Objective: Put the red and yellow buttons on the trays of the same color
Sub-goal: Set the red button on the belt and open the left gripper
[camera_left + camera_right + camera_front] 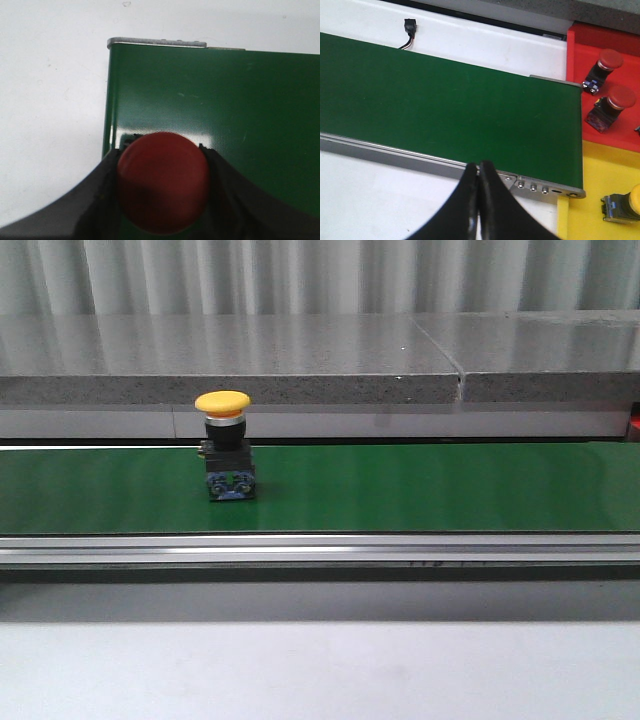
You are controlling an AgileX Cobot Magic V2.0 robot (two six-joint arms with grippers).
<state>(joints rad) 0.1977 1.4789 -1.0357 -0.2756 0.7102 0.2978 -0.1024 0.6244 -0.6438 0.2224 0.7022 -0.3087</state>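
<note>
Red button [162,182], gripped between left claw [161,165] fingers

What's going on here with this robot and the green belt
The robot is sorting push buttons by color off a green conveyor belt. Its left tool is shut on a red button over one end of the belt. A yellow button stands upright on the belt, not yet picked. The right tool is shut and empty at the belt's other end, beside the trays. The red tray already holds two red buttons, and the yellow tray holds one yellow button.
</note>
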